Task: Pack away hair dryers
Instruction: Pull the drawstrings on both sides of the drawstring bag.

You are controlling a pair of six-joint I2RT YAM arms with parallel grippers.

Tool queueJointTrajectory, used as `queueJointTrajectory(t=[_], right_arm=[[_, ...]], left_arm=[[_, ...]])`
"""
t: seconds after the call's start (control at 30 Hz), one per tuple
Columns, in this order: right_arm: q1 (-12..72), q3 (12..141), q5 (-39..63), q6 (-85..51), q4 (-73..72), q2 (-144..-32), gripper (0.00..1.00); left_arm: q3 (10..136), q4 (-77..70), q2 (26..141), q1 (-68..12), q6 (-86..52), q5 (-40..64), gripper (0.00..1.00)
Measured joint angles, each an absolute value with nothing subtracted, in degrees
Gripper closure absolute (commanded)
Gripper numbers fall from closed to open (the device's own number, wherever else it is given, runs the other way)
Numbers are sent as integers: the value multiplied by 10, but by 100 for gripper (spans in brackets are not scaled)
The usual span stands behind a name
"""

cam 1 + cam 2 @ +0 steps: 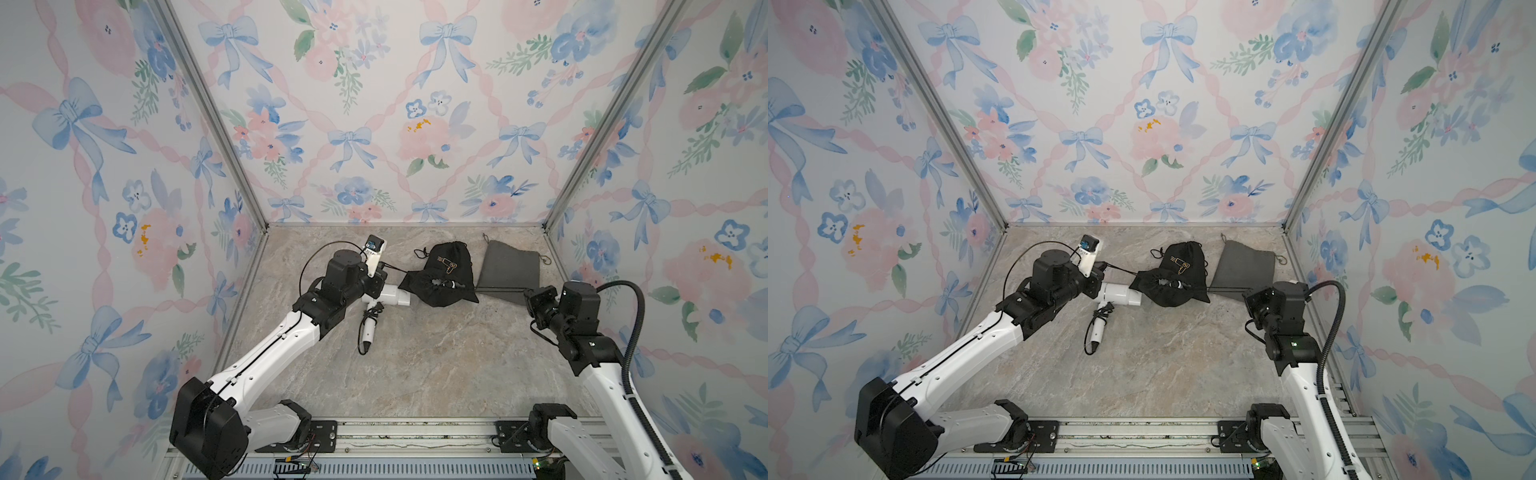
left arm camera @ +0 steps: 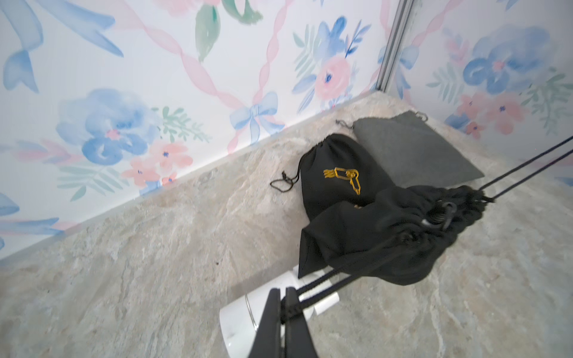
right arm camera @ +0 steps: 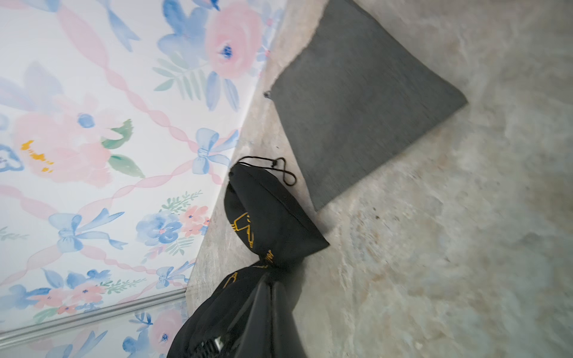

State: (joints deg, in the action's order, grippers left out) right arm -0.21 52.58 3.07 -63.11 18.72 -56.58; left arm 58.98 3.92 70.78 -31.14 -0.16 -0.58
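Left hand (image 2: 281,293) and right hand (image 3: 269,280) each clamp the drawstrings (image 2: 317,283) of the front black pouch (image 2: 372,245), apparently cinching it. A white dryer (image 1: 392,297) lies unpacked beside it, and the grey pouch (image 1: 509,266) lies flat, seemingly empty.

Left tool (image 2: 282,293): I see only its fingertips; the rest runs off the frame edge, and in both top views my left arm (image 1: 291,332) covers it.
White hair dryer (image 1: 392,296): rear of the barrel is under that arm, muzzle under the front black pouch (image 1: 436,286).
Pouch mouth (image 2: 440,215): something coiled inside, too dark to name.
Right tool (image 3: 269,285): blurred, black on black cloth; where it meets the drawstring (image 2: 310,285) is lost.
Grey pouch (image 1: 509,266): near corner is behind my right arm (image 1: 582,332).
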Motion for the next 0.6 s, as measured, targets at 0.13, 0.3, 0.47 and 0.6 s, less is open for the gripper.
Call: queueJointTrajectory(t=[0.13,0.3,0.47,0.6], right_arm=[[11,608,18,-581,197,-592,100],[34,701,8,-528,215,-634,100],[35,754,3,-488,238,-660,100],[35,776,-6,-456,262,-668,100]], left_arm=[[640,39,728,-329,-1,0,100],[686,40,756,-358,2,0,100],[709,39,760,-360,11,-3,100],[707,42,759,-356,19,-13,100]])
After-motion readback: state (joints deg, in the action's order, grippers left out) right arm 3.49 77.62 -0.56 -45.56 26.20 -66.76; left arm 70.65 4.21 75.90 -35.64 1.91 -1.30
